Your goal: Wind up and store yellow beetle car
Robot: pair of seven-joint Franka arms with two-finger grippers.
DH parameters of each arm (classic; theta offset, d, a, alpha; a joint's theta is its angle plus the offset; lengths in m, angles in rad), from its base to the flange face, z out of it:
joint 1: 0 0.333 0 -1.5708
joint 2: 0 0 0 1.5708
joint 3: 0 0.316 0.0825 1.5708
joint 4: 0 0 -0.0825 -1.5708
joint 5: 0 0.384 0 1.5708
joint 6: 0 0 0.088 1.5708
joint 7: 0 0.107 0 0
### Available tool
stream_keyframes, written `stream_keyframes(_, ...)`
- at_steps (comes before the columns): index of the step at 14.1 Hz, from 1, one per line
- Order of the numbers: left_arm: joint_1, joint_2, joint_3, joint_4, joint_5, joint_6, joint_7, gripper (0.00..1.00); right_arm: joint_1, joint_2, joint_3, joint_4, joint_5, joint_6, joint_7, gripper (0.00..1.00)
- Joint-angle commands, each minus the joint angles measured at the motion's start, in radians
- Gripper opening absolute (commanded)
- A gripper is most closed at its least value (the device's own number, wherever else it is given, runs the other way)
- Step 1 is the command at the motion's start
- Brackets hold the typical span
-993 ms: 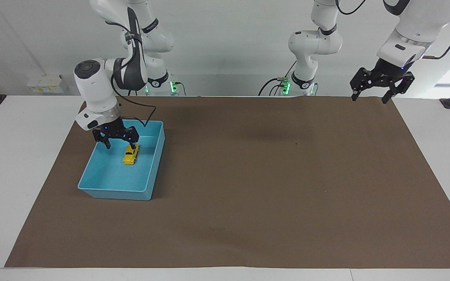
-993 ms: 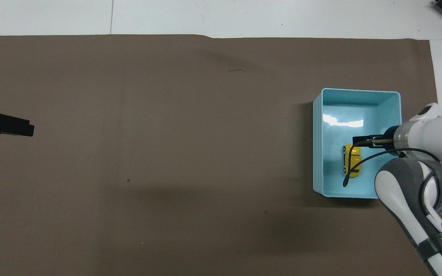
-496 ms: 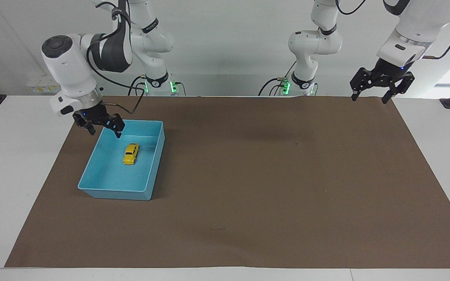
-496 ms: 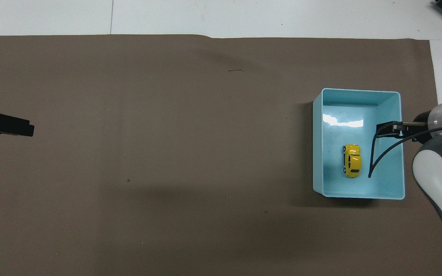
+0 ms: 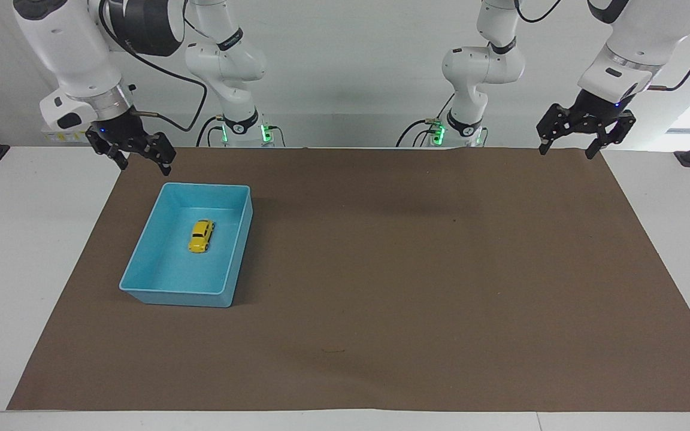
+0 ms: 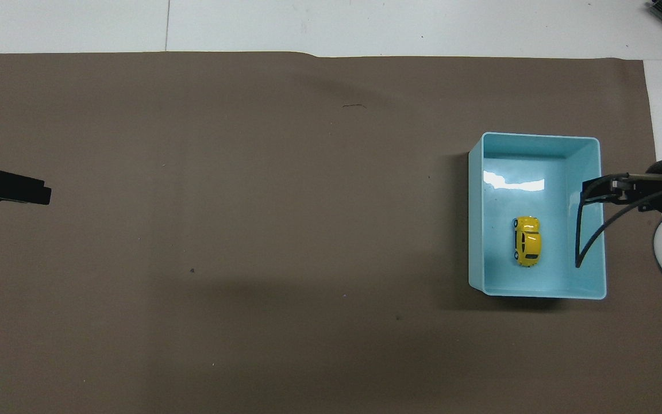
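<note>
The yellow beetle car (image 5: 201, 235) lies on the floor of a light blue bin (image 5: 172, 296) at the right arm's end of the table. It shows in the overhead view (image 6: 527, 249) inside the bin (image 6: 476, 218) too. My right gripper (image 5: 145, 167) is open and empty, raised well above the bin's rim; in the overhead view the right gripper (image 6: 591, 192) hangs over the bin's outer wall. My left gripper (image 5: 565, 152) is open and empty, and it waits in the air over the mat's edge at the left arm's end (image 6: 20, 190).
A brown mat (image 5: 417, 269) covers most of the white table (image 5: 33, 251). A black cable (image 6: 587, 244) from the right arm hangs over the bin's outer wall.
My right gripper has risen out of the bin, leaving the car on the bin's floor. The car and the left arm have not moved.
</note>
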Motion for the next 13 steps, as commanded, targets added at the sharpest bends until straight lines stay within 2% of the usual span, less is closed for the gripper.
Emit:
stream_keyframes(1, 0.007, -0.02, -0.003, -0.017, 0.014, -0.007, 0.016, 1.0, -0.006, 0.022, 0.013, 0.09, 0.014, -0.09, 0.028, 1.0)
stream_keyframes(5, 0.007, -0.02, -0.003, -0.017, 0.014, -0.007, 0.016, 1.0, -0.005, 0.021, 0.016, 0.162, 0.019, -0.174, 0.036, 1.0)
stream_keyframes(9, 0.007, -0.02, -0.003, -0.017, 0.014, -0.007, 0.016, 1.0, 0.0, -0.016, 0.017, 0.113, 0.027, -0.117, 0.037, 1.0)
stream_keyframes(13, 0.007, -0.02, -0.003, -0.017, 0.014, -0.007, 0.016, 1.0, 0.0, -0.016, 0.017, 0.11, 0.027, -0.096, 0.029, 1.0)
